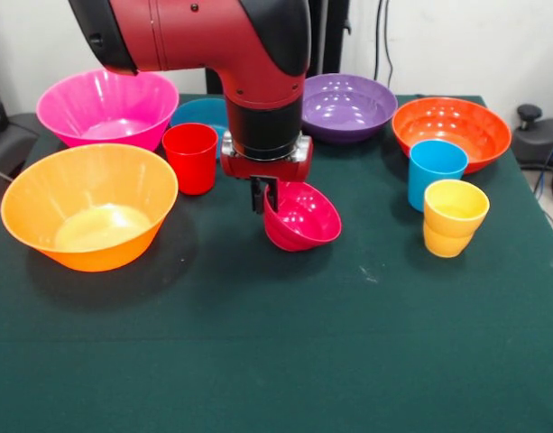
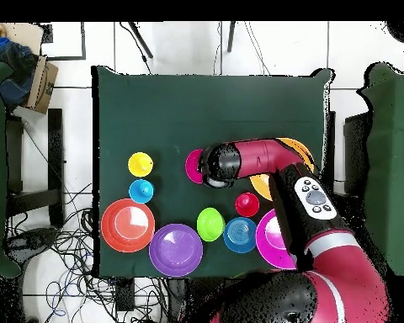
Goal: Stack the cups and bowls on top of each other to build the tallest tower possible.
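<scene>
Your end effector (image 1: 262, 200) is pinching the rim of the crimson-pink bowl (image 1: 303, 218), which is tipped on its side and seems to sit low on the green bench (image 1: 276, 343). Just behind that bowl to its left is the red cup (image 1: 190, 157), with the big yellow-orange bowl (image 1: 88, 216) farther left. To its right stand the sky-blue cup (image 1: 436, 171) and the yellow cup (image 1: 454, 217), close together.

I am viewing the crimson-pink bowl (image 1: 303, 219) tilting mid-counter; red cup (image 1: 190, 157) standing between pink bowl (image 1: 105, 106) and it; sky-blue cup (image 1: 436, 170) and yellow cup (image 1: 454, 217) standing beside the orange bowl (image 1: 452, 129).
</scene>
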Robot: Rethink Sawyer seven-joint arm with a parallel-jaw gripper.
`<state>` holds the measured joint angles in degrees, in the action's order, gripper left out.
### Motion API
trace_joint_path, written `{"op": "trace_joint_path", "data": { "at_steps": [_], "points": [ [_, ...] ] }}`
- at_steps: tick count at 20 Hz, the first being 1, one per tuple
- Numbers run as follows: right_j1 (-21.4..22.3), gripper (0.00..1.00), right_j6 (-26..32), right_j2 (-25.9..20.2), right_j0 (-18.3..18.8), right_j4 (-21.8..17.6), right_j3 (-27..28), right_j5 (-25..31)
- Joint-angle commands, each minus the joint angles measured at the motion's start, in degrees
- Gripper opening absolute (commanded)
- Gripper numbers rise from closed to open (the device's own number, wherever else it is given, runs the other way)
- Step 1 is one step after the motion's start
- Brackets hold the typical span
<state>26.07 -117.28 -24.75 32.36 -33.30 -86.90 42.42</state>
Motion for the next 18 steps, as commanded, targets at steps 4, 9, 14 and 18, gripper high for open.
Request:
{"op": "trace_joint_path", "data": {
  "at_steps": [4,9,14,18],
  "points": [
    [0.05,0.00,11.71,-2.13,1.10,-4.54,0.87,-1.69],
    [-0.07,0.00,11.45,-2.11,0.87,-4.69,1.13,-1.61],
    [-0.29,0.00,11.26,-2.02,0.68,-4.82,1.44,-1.60],
    [-0.12,0.00,11.10,-1.95,0.33,-4.82,1.65,-1.33]
  ]
}}
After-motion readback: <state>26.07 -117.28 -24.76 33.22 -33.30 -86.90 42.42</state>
